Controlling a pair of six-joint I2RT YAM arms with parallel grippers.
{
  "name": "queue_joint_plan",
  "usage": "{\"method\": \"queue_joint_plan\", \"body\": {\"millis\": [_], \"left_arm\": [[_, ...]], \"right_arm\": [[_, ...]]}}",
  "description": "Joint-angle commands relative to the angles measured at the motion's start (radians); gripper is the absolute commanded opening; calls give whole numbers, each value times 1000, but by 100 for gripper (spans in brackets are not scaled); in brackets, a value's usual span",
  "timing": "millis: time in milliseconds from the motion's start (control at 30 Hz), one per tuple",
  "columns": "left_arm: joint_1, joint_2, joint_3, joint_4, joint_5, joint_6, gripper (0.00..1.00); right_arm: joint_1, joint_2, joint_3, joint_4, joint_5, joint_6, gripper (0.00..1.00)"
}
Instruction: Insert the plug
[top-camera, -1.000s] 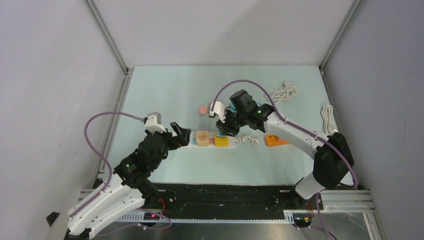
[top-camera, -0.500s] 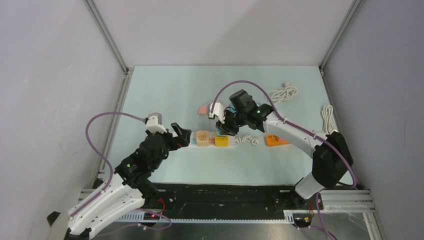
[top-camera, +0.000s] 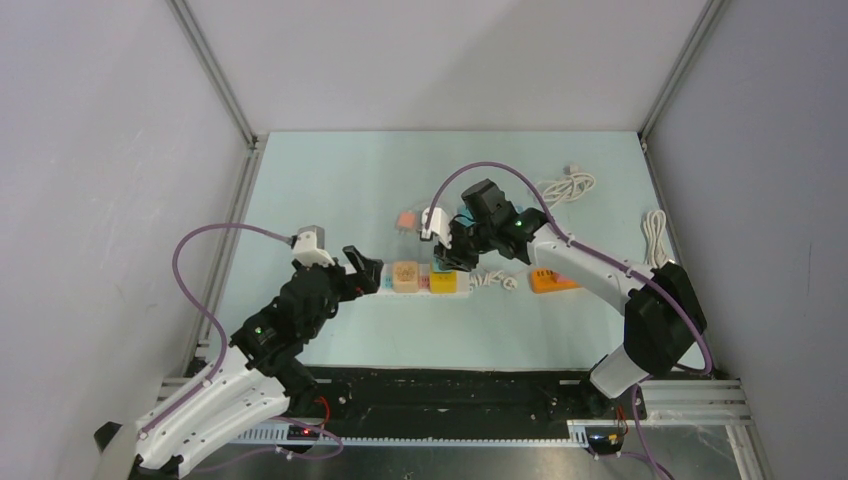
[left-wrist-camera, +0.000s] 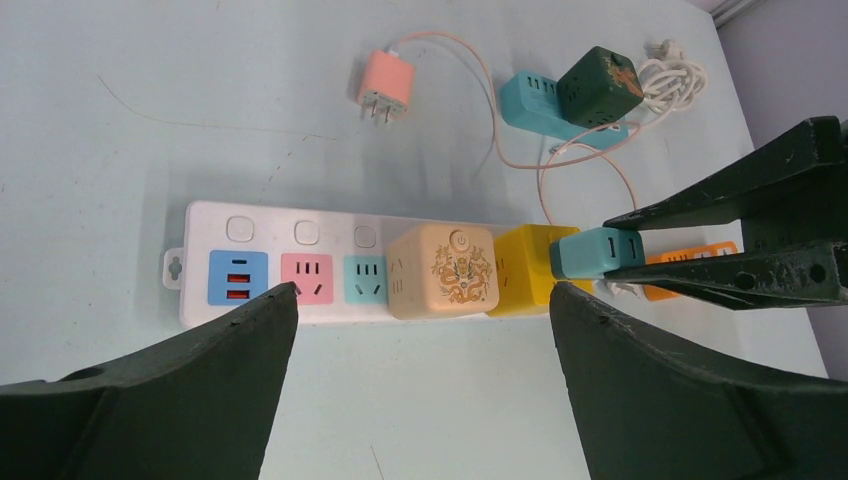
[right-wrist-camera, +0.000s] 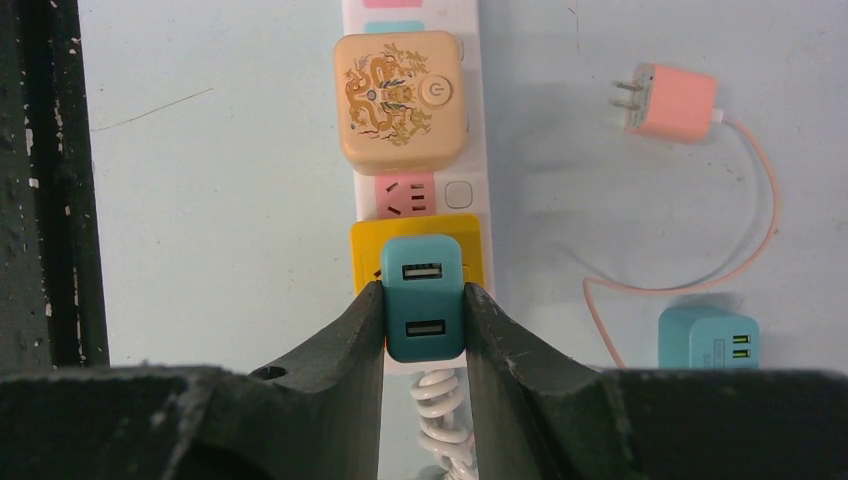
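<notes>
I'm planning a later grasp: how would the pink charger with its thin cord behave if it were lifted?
The pink charger looks small and boxy, so it is probably light and rigid and unlikely to roll. Its thin cord lies in loose curves, so it would likely flop and trail, perhaps snagging nearby plugs.

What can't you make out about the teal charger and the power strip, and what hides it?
- Right wrist view: prongs of the teal charger, hidden under its own body, which is held in the right gripper; whether it is seated cannot be told.
- Right wrist view: far end of the power strip, cut off by the top edge.
- Top view: the charger is hidden under the gripper, and the sockets are too small to make out.
</notes>
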Motion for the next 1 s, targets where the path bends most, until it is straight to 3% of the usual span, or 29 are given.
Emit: {"method": "queue_joint_plan", "body": {"millis": [0, 967], "left_arm": [[9, -7, -4, 20, 8, -11, 100], [16, -59, -12, 18, 16, -2, 100]], "right_arm": [[1, 28, -63, -4, -23, -14, 0], [14, 18, -277, 169, 28, 65, 0]]}}
